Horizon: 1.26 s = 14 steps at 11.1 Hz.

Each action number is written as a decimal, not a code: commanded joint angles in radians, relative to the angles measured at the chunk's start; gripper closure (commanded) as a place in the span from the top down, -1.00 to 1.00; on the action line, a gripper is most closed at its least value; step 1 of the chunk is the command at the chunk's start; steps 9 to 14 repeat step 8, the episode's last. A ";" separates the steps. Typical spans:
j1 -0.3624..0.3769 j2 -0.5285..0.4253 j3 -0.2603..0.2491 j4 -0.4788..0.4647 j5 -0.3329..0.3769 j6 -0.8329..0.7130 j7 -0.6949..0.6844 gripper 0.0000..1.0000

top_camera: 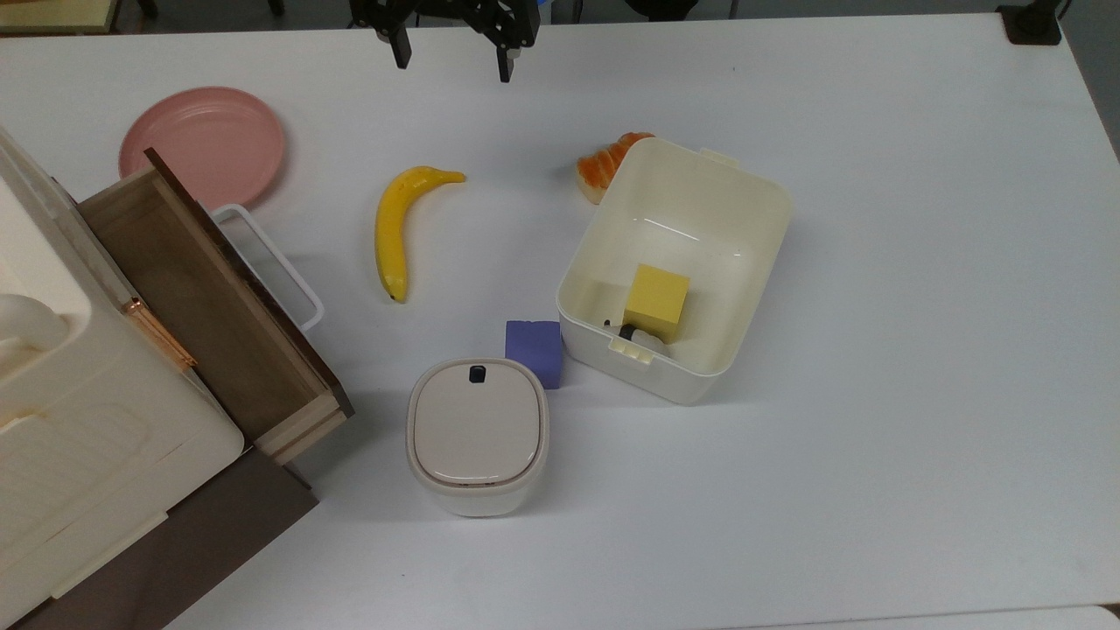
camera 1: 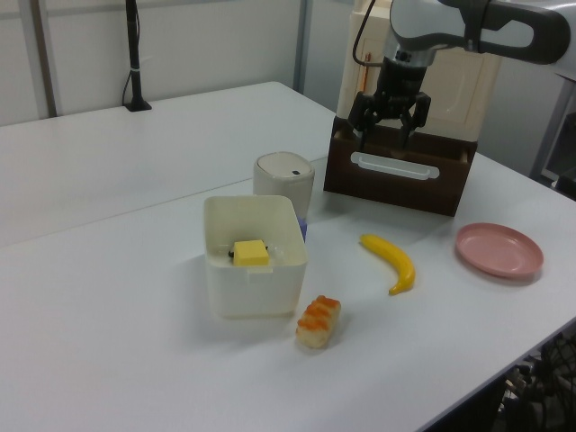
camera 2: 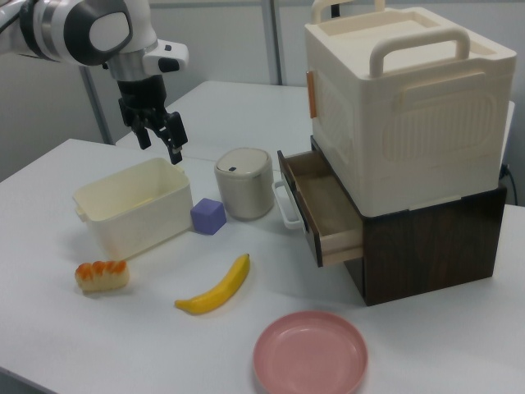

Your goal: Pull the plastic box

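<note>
The large cream-white rectangular plastic box (top_camera: 675, 262) is sitting open-topped near the middle of the white table (top_camera: 919, 306), holding a yellow cube (top_camera: 656, 300). In the top view an orange-topped sushi piece (top_camera: 606, 164) is lying against its upper-left corner, and a purple cube (top_camera: 534, 351) is sitting just beside its lower-left corner, next to a rounded beige lidded container (top_camera: 477, 435). The black two-finger gripper (top_camera: 451, 61) is hanging above the table, well apart from the box, its 2 fingers spread wide and gripping nothing. A yellow banana (top_camera: 395, 226) is lying between the box and a pink plate (top_camera: 203, 144).
</note>
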<state>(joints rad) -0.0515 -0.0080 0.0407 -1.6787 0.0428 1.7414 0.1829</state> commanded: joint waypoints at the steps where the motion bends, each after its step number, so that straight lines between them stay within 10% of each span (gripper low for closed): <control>1: 0.067 0.006 -0.063 0.013 0.026 0.006 0.000 1.00; 14: 0.093 0.006 -0.096 0.013 0.043 0.006 -0.060 1.00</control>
